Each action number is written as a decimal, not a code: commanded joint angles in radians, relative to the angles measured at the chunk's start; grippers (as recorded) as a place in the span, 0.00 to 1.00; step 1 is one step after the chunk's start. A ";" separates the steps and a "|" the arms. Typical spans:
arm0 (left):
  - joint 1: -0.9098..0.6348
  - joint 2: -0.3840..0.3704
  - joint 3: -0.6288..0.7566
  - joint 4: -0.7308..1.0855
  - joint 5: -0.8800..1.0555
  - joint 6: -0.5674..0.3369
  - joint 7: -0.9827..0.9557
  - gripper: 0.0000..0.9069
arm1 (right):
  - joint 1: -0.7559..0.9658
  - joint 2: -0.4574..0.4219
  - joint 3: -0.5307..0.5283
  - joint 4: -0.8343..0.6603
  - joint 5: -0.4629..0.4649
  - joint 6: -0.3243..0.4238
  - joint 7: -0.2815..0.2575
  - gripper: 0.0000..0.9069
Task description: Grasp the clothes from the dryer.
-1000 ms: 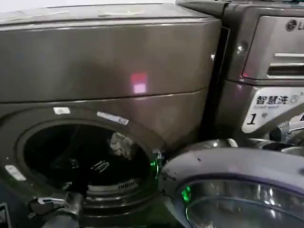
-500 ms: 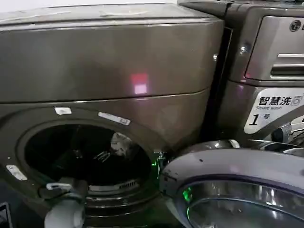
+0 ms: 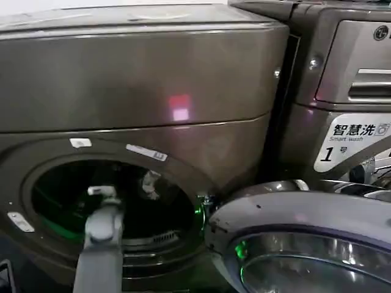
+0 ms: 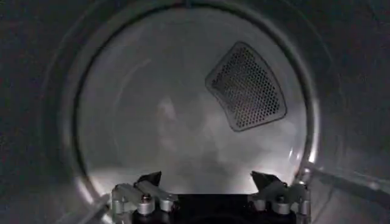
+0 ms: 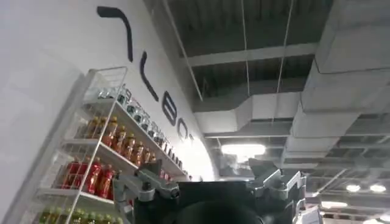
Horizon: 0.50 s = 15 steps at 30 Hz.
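The dryer [image 3: 140, 79] is the big bronze-grey machine with a pink light, and its round port stands open. Inside the drum no clothes show, only a small pale patch toward the right. My left gripper [image 3: 102, 191] reaches through the port. In the left wrist view my left gripper [image 4: 206, 179] is open with nothing between its fingertips, facing the drum's back wall, where a faint pale patch [image 4: 166, 114] shows. My right gripper [image 5: 207, 175] is open, empty, and pointing up toward a ceiling.
The dryer's glass door [image 3: 305, 244] hangs open at lower right, close to the port. A second machine with a white label [image 3: 354, 143] stands to the right. A mesh vent [image 4: 247, 85] sits in the drum's back wall. Shelves of bottles [image 5: 103, 158] appear behind the right gripper.
My left arm has pushed into the drum mouth.
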 commanded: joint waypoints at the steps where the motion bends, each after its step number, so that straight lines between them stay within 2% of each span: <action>1: -0.390 0.018 0.020 0.503 0.083 -0.032 0.052 1.00 | 0.000 0.001 -0.001 0.005 -0.007 -0.006 0.002 1.00; 4: -0.484 0.045 0.051 0.637 0.228 -0.033 0.129 1.00 | -0.001 -0.001 0.001 -0.001 -0.007 -0.005 0.002 1.00; 8: -0.551 0.097 0.154 0.724 0.298 -0.047 0.235 1.00 | 0.004 0.000 -0.008 0.003 -0.009 -0.007 0.002 1.00; 10: -0.574 0.128 0.223 0.760 0.320 -0.088 0.297 1.00 | 0.009 0.003 -0.019 0.013 -0.009 -0.012 0.002 1.00; 12: -0.606 0.153 0.286 0.819 0.351 -0.167 0.340 1.00 | 0.012 0.005 -0.024 0.018 -0.009 -0.013 0.002 1.00; 15: -0.649 0.171 0.347 0.919 0.403 -0.222 0.405 1.00 | 0.010 0.005 -0.023 0.016 -0.008 -0.013 0.002 1.00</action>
